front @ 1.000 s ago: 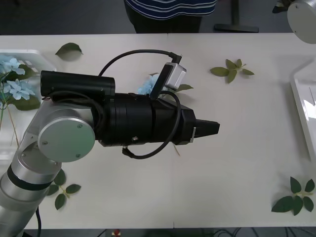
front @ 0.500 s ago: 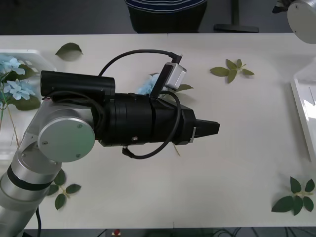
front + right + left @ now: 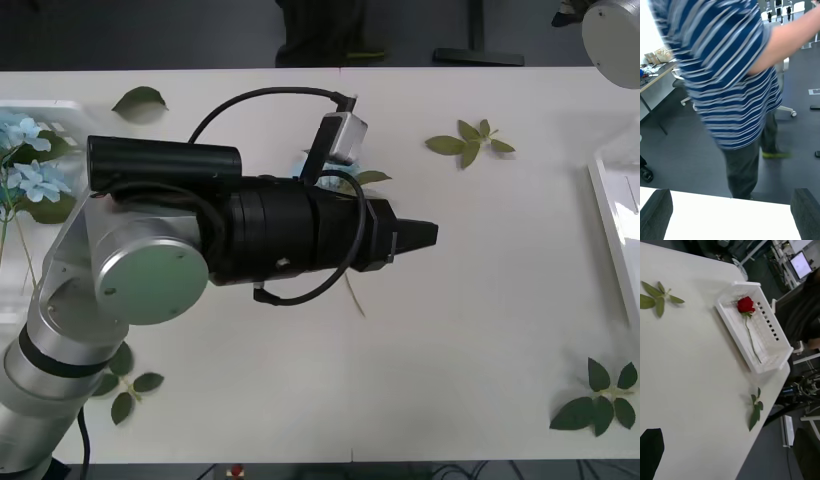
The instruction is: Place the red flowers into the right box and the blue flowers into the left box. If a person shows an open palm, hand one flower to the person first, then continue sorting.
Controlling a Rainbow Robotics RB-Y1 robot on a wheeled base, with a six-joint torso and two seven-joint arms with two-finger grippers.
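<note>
Left hand (image 3: 425,235) hangs mid-table with fingers spread and nothing held, a pale sky-blue artificial flower cluster (image 3: 312,163) half hidden under its arm; I judge it feather-light, floppy-headed, best pinched on the thin stiff stem, not the petals.

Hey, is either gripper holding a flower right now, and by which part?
Nothing is held: the left gripper and the right gripper are both open, with nothing between their fingers.
</note>
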